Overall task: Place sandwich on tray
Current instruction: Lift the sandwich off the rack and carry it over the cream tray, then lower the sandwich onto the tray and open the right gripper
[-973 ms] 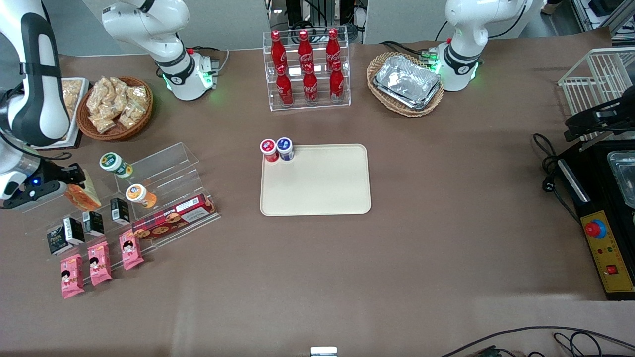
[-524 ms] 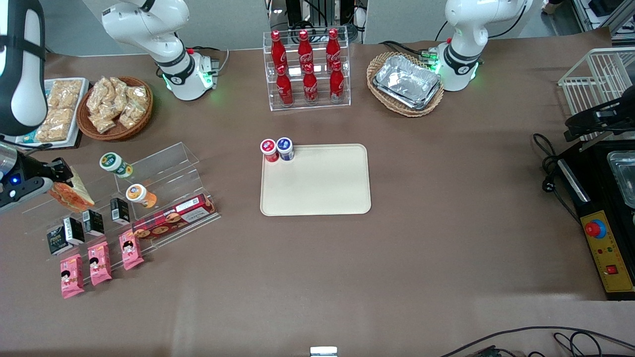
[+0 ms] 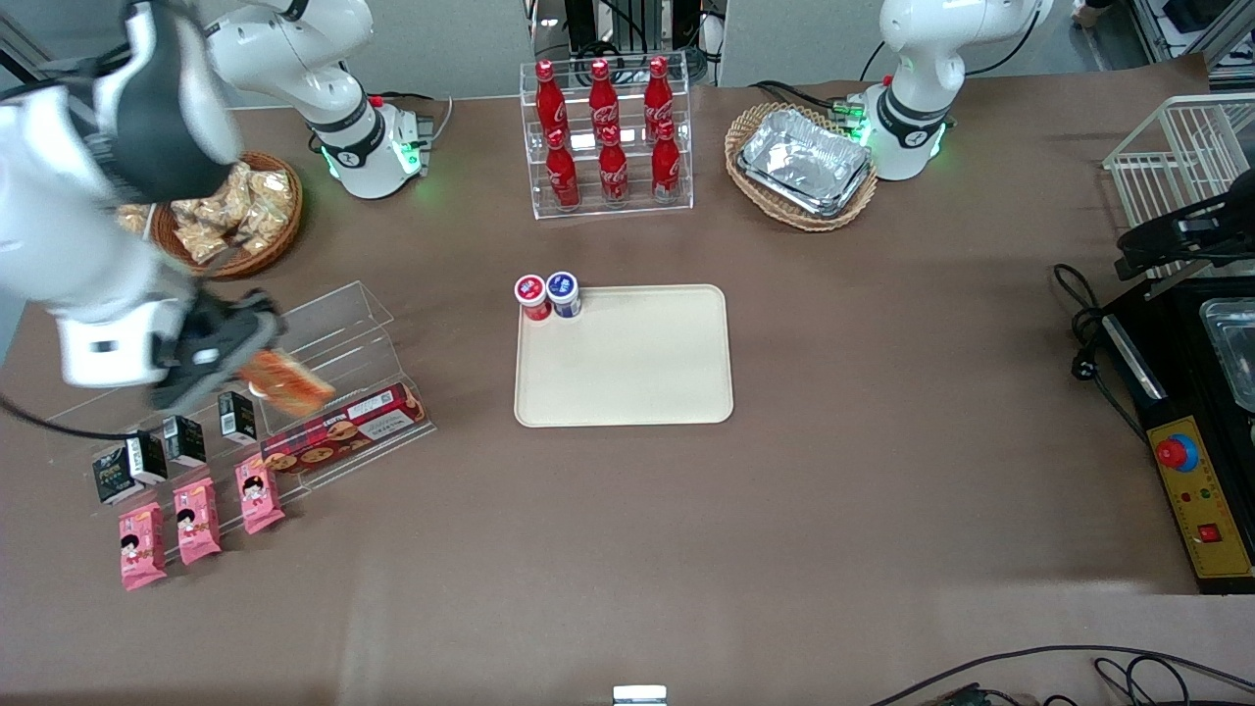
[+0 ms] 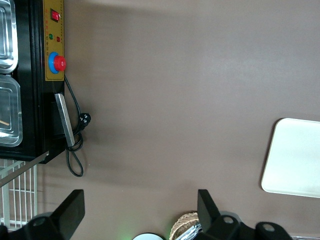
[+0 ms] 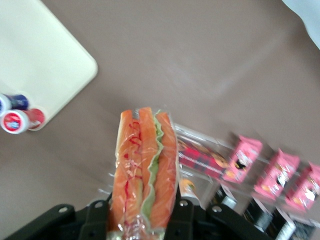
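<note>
1. The claw (image 3: 257, 365) hangs above the clear acrylic display stand (image 3: 324, 328) at the working arm's end of the counter (image 3: 882, 471), clamped onto the sandwich (image 3: 286, 383).
2. In the right wrist view the sandwich (image 5: 144, 172) sits between the two fingers (image 5: 182, 220) of the claw (image 5: 141, 222), its orange filling layers and a green leaf edge showing through clear wrap.
3. The sandwich is in the air, clear of the stand's steps, tilted with its free end pointing toward the tray (image 3: 624, 355).
4. The tray lies flat on the counter, well apart from the claw toward the middle of the counter; its bare cream surface carries only two small capped jars (image 3: 548, 294), one red-lidded and one blue-lidded, at one corner.
5. Just below the claw, the long red cookie box (image 3: 341, 427) rests on the stand's lowest step.
6. Nearer the front camera than the claw, three pink snack packets (image 3: 196, 518) lie in a row, with small black cartons (image 3: 176, 446) just above them.
</note>
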Motion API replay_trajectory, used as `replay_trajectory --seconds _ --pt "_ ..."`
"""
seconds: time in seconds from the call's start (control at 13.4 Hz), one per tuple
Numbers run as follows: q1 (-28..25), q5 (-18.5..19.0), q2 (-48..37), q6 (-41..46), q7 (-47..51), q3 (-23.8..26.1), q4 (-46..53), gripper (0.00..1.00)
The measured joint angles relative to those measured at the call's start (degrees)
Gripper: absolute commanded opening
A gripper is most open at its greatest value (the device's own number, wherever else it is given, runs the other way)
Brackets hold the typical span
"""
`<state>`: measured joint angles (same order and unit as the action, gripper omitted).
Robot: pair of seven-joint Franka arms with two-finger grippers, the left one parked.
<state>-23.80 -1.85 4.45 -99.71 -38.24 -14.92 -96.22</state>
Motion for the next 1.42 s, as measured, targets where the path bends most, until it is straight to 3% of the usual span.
replay_trajectory --seconds 0.3,0.52,0.97,1.42 --pt "-0.3 -0.04 4.11 -0.04 2.94 12.0 2.1 0.38" --pt "-2.01 -0.04 8.33 -2.02 4.14 17.52 3.06 0.38" --pt "-13.76 0.71 18.79 -14.41 5.06 18.55 3.55 0.38" --pt "-16.37 2.8 26.92 -23.45 5.02 18.29 3.83 0.38"
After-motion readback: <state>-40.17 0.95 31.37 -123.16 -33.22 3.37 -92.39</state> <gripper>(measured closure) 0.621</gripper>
